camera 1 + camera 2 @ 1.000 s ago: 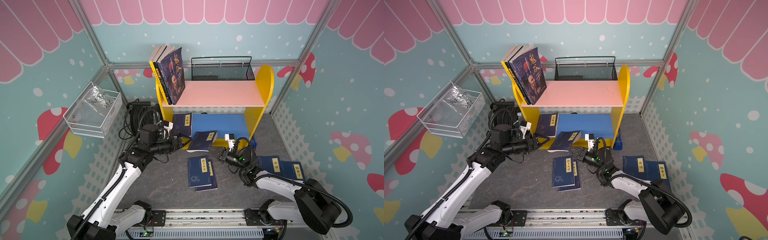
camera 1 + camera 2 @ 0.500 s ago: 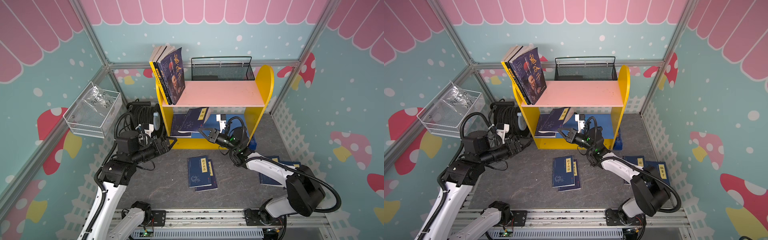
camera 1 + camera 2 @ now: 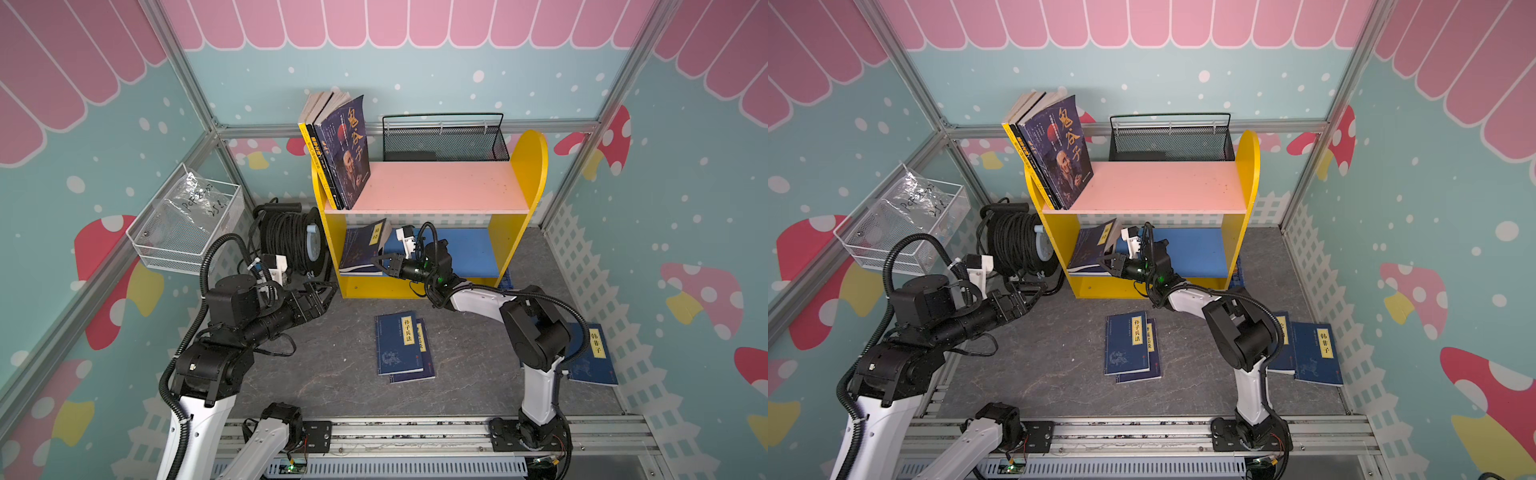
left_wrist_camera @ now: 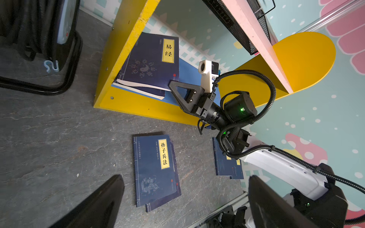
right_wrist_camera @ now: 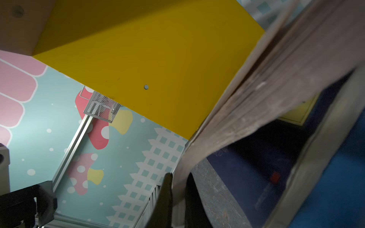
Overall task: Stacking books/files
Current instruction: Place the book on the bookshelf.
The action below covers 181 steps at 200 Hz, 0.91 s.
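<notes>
My right gripper is shut on the edge of a navy book with a yellow label. The book leans at the left end of the yellow shelf's lower blue board, on top of another navy book. In the right wrist view the fingers pinch its page edge. My left gripper hangs open and empty, left of the shelf above the floor. Two navy books lie stacked on the floor. More navy books lie at the right. Three thick books stand on the pink top shelf.
A black cable reel stands just left of the shelf, close to my left gripper. A white wire basket hangs on the left wall. A black mesh basket sits behind the top shelf. The arms' rail runs along the front.
My right gripper has carried the navy book from in front of the shelf into the left end of the lower shelf. My left arm has drawn back to the left, its gripper open.
</notes>
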Motion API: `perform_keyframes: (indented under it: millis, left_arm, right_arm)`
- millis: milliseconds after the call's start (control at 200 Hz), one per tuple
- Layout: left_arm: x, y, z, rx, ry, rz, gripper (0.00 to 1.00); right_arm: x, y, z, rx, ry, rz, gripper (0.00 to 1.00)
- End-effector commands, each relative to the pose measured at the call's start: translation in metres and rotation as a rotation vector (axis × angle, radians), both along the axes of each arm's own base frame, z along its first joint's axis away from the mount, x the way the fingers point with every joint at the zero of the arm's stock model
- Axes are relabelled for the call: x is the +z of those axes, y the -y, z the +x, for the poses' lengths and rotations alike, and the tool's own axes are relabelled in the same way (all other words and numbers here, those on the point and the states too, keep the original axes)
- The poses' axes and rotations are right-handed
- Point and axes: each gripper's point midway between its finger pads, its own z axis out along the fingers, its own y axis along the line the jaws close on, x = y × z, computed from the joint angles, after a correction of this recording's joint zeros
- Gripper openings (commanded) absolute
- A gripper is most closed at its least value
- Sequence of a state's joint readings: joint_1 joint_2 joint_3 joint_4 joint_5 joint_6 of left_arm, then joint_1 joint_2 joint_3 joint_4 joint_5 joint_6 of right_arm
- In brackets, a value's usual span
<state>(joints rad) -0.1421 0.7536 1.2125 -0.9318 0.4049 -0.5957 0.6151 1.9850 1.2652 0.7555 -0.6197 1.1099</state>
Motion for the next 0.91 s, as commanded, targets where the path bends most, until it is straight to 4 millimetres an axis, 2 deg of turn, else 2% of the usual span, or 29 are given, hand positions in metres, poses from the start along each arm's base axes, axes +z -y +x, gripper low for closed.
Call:
perform_keyframes:
  millis: [0, 145, 270, 841, 901]
  left_arm:
    - [0.003, -0.012, -0.011, 0.047, 0.011, 0.039, 0.99]
    - [0.006, -0.014, -0.018, 0.059, 0.024, 0.030, 0.99]
    - [0.007, -0.015, -0.020, 0.067, 0.029, 0.027, 0.99]
    - [0.000, -0.015, -0.017, 0.076, 0.014, 0.018, 0.99]
    - [0.001, -0.014, -0.018, 0.070, 0.018, 0.010, 0.99]
  right_arm:
    - [0.016, -0.009, 0.001, 0.046, 0.061, 0.020, 0.00]
    - [-0.005, -0.016, 0.004, 0.077, 0.018, -0.039, 0.00]
    - [-0.013, -0.018, 0.004, 0.088, -0.010, -0.049, 0.00]
    - [-0.028, -0.017, -0.005, 0.120, -0.068, -0.062, 0.00]
    - [-0.029, -0.017, -0.006, 0.125, -0.074, -0.063, 0.05]
